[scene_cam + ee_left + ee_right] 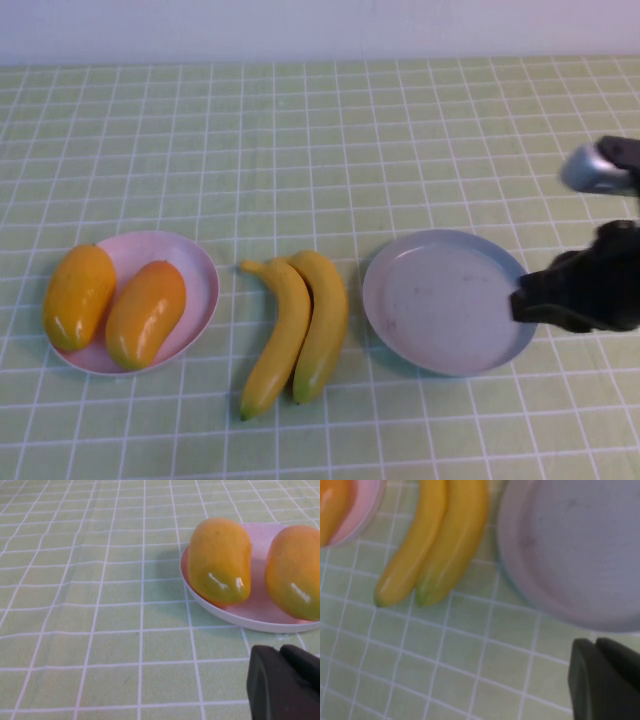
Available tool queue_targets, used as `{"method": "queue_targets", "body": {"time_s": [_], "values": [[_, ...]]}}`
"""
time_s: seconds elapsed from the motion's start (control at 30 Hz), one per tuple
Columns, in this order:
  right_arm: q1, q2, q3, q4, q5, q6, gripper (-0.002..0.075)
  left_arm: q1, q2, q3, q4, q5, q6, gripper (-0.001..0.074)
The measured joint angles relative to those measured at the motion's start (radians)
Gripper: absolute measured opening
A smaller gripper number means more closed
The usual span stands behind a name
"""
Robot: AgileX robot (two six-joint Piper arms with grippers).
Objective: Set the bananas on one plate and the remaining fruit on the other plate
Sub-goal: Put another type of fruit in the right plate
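Both mangoes [112, 305] lie on the pink plate [200, 275]; the two bananas [298, 330] lie touching on the desk [300, 140], between it and the empty grey plate [445, 300]. My right gripper [520, 300] hovers closed at that plate's rim; my left gripper [285, 680], also closed, sits near the pink plate. Risk, as I judge it: a closed gripper would nudge the plate or roll the paired bananas. I read no labels.

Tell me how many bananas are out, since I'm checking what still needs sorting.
2. Both bananas lie side by side, touching, on the tablecloth between the pink plate and the grey-blue plate, on neither plate. None appears hidden.
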Motion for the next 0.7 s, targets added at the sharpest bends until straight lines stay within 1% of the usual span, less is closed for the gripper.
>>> {"method": "queue_targets", "body": {"time_s": [0.07, 0.13, 0.2, 0.27, 0.5, 0.6, 0.7], "values": [[0.094, 0.088, -0.057, -0.007, -0.005, 0.0, -0.0013, 0.0, 0.0, 0.0, 0.0, 0.0, 0.0, 0.0004], [0.169, 0.18, -0.122, -0.022, 0.008, 0.0, -0.0001, 0.0, 0.0, 0.0, 0.0, 0.0, 0.0, 0.0004], [0.228, 0.259, -0.199, -0.038, 0.029, 0.0, 0.0022, 0.0, 0.0, 0.0, 0.0, 0.0, 0.0, 0.0004], [0.275, 0.338, -0.277, -0.059, 0.047, 0.0, 0.0067, 0.0, 0.0, 0.0, 0.0, 0.0, 0.0, 0.0004], [0.35, 0.543, -0.503, -0.124, 0.038, 0.004, 0.0323, 0.0, 0.0, 0.0, 0.0, 0.001, 0.0, 0.0004], [0.363, 0.626, -0.595, -0.156, 0.034, 0.004, 0.0368, 0.0, 0.0, 0.0, 0.0, 0.001, 0.0, 0.0004], [0.365, 0.696, -0.67, -0.21, 0.038, 0.004, 0.0382, 0.0, 0.0, 0.0, 0.0, 0.001, 0.0, 0.0004]]}}
